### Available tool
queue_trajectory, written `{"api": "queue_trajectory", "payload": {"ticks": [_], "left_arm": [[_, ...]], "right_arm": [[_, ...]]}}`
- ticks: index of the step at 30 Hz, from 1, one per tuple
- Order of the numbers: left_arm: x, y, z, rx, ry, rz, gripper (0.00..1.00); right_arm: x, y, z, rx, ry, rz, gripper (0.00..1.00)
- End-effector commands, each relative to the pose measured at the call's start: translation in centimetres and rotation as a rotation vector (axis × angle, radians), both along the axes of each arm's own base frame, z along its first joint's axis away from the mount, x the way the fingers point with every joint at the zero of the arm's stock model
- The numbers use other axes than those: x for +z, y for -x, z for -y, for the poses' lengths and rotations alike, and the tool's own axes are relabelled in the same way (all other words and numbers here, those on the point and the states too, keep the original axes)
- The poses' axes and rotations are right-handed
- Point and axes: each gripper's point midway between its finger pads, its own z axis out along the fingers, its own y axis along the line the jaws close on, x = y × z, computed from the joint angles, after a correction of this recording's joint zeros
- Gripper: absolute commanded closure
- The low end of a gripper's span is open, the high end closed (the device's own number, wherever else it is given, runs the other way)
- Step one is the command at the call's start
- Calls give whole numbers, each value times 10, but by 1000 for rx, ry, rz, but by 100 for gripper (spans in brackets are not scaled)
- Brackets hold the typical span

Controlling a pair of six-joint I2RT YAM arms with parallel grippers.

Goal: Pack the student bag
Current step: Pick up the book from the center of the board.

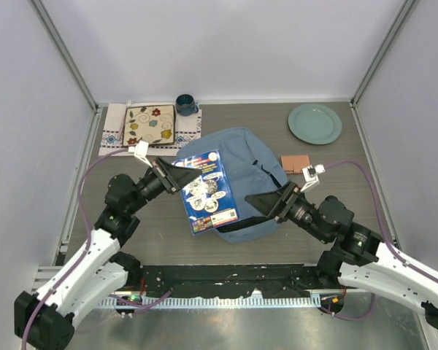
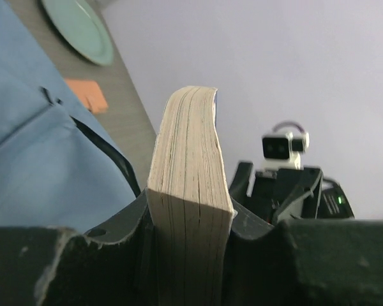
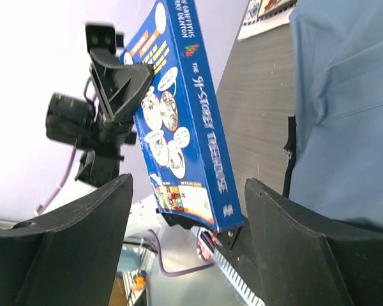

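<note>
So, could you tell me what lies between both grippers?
A blue paperback book, clamped by the left gripper, overlapping the dusty-blue fabric backpack in the top view.

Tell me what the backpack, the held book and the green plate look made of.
Student bag: soft woven fabric, matte, slumped and creased. Book: paper, with a glossy printed cover and yellowish page edges. Plate: probably glazed ceramic, smooth pale green with a soft sheen.

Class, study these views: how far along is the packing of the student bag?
Done: the blue paperback book is lifted, clamped in the left gripper above the dusty-blue fabric backpack. In hand: the right gripper stands open at the bag's near edge. Left: the book is not yet inside; whether the bag is open is unclear.
</note>
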Motion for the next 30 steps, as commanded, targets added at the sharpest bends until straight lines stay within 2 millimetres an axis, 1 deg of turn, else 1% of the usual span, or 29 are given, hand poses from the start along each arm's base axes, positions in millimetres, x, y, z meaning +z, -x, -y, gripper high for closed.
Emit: {"api": "queue_trajectory", "payload": {"ticks": [1, 2, 3, 4, 5, 6, 7, 9, 10, 13, 14, 15, 16, 18, 19, 21, 22, 24, 26, 27, 28, 29, 30], "left_arm": [[3, -24, -43, 314, 86, -60, 100], [-1, -26, -50, 353, 98, -80, 100], [-2, -30, -58, 407, 125, -93, 100], [-6, -29, -65, 439, 164, -118, 100], [-6, -27, -68, 448, 185, -120, 100], [-5, -32, -79, 514, 214, -119, 100], [-4, -31, -83, 529, 237, -116, 100], [0, -33, -90, 564, 259, -113, 100], [4, -32, -92, 572, 261, -109, 100], [6, -34, -94, 587, 237, -108, 100], [6, -34, -94, 589, 233, -109, 100], [7, -34, -94, 589, 233, -109, 100], [7, -35, -94, 594, 234, -111, 100], [6, -37, -93, 593, 233, -114, 100], [8, -37, -92, 588, 235, -107, 100], [11, -37, -90, 579, 229, -98, 100], [12, -37, -89, 575, 228, -96, 100], [12, -38, -88, 569, 224, -96, 100], [13, -39, -87, 565, 237, -98, 100], [13, -39, -86, 562, 240, -98, 100], [13, -39, -86, 560, 247, -98, 100], [15, -39, -85, 555, 250, -95, 100], [15, -38, -85, 550, 253, -94, 100]], "right_arm": [[-19, -11, 21, -126, -14, -56, 24], [-21, -10, 21, -118, -19, -61, 24], [-29, -8, 19, -108, -5, -73, 24], [-32, -5, 15, -81, -5, -84, 24], [-34, -3, 12, -66, -2, -89, 23], [-42, -2, 8, -51, 15, -103, 23], [-41, 1, 3, -20, 4, -100, 24], [-47, 3, -3, 4, 4, -105, 23], [-45, 4, -9, 26, -9, -101, 24], [-45, 2, -18, 47, -3, -100, 24], [-41, 3, -23, 65, -21, -96, 24], [-40, 5, -28, 84, -28, -96, 23], [-34, 6, -32, 97, -55, -82, 24], [-39, 5, -40, 98, -50, -89, 24], [-36, 10, -44, 112, -64, -81, 24], [-38, 7, -48, 89, -72, -83, 24], [-33, 10, -52, 95, -92, -73, 24], [-33, 7, -55, 72, -94, -71, 24], [-29, 9, -58, 74, -110, -69, 23], [-33, 9, -60, 72, -108, -70, 24], [-27, 9, -61, 74, -142, -67, 23], [-27, 9, -62, 71, -155, -72, 23], [-36, 7, -63, 62, -149, -88, 23]]}}
